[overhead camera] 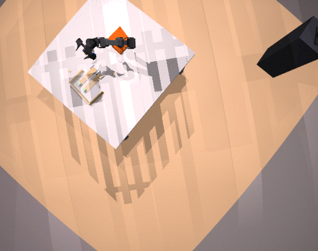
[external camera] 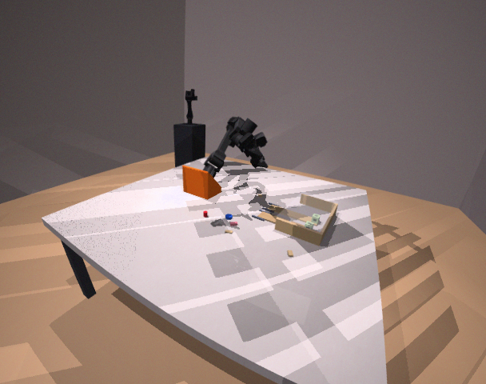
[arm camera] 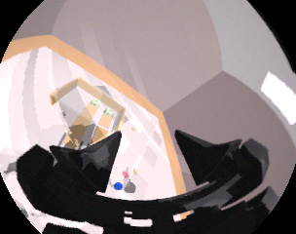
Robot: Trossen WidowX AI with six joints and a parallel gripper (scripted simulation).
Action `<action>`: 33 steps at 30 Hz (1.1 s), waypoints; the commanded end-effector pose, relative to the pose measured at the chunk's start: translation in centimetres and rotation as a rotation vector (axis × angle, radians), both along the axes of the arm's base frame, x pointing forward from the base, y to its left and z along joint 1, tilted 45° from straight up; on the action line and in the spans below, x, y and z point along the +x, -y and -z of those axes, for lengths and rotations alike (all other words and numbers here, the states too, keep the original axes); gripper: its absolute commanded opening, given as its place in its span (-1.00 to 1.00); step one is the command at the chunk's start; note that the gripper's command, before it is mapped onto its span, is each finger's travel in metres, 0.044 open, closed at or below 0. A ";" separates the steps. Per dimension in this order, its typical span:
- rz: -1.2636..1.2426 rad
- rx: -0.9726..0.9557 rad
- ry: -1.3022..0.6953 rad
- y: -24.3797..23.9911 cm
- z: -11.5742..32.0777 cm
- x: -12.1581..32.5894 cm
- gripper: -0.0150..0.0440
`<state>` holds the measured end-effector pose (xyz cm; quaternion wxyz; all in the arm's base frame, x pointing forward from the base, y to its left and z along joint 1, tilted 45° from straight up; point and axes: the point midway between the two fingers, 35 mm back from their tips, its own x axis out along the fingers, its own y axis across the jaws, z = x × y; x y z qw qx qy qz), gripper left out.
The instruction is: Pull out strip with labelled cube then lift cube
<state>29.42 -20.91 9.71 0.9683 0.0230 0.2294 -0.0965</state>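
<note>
My gripper (overhead camera: 80,54) (arm camera: 148,133) is open and empty, raised above the table between the orange base and the tray. The low wooden tray (overhead camera: 79,93) (external camera: 296,231) holds wooden strips whose ends stick out of its open side, beside dark blue bars. One strip (overhead camera: 90,85) (arm camera: 84,121) looks unbroken and carries a pale green cube (overhead camera: 84,89) (external camera: 316,218) (arm camera: 95,102). The neighbouring strip (overhead camera: 83,80) (arm camera: 105,120) shows a gap across it and carries another pale green cube (overhead camera: 79,83) (external camera: 308,225) (arm camera: 109,111). The markings on the cubes are too small to read.
The arm stands on an orange base (overhead camera: 120,32) (external camera: 195,182). A blue disc (external camera: 229,216) (arm camera: 118,186), a pink piece (external camera: 233,223) (arm camera: 126,175) and a red cylinder (external camera: 205,214) lie on the table. A small wooden piece (overhead camera: 69,71) (external camera: 289,253) lies outside the tray.
</note>
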 end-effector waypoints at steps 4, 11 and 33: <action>-0.209 0.770 0.051 -9.3 -2.4 0.3 0.86; -0.209 0.770 0.051 -9.3 -2.4 0.3 0.86; -0.211 0.774 0.038 -9.3 -2.3 0.6 0.69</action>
